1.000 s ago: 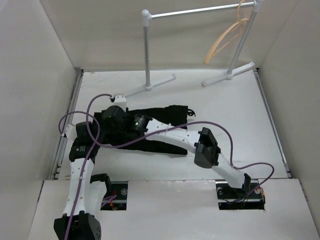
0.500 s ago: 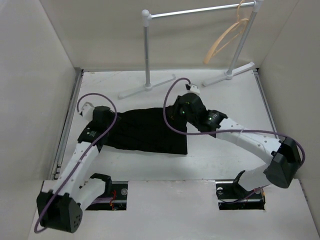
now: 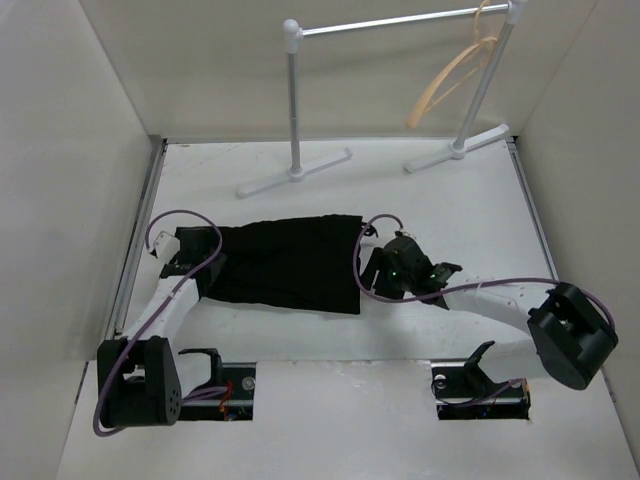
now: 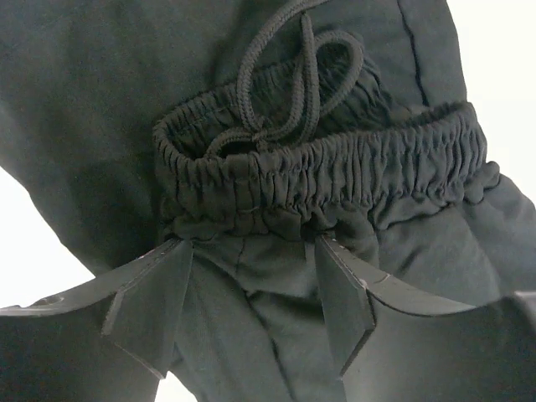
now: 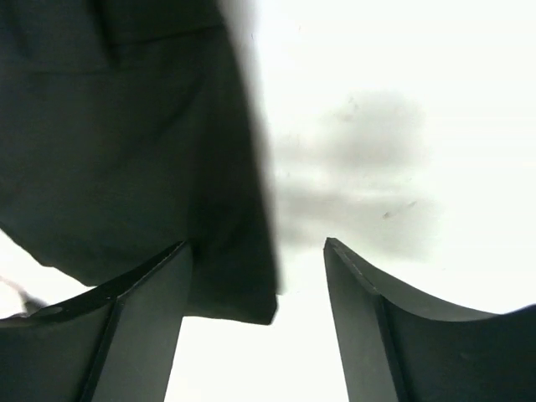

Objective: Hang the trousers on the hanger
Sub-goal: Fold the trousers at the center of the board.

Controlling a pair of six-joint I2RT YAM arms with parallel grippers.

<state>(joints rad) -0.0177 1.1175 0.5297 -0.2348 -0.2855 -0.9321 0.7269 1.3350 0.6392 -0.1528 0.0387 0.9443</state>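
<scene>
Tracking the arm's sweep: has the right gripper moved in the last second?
Yes. The right gripper has swung rightward: from left of the rack's left post, over the trousers, to right of it at their edge.

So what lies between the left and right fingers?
The black trousers, flat on the table, span from left fingers to right fingers; top external view shows it.

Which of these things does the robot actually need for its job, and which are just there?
Needed: trousers; hanger.
Just there: rack; table.
</scene>
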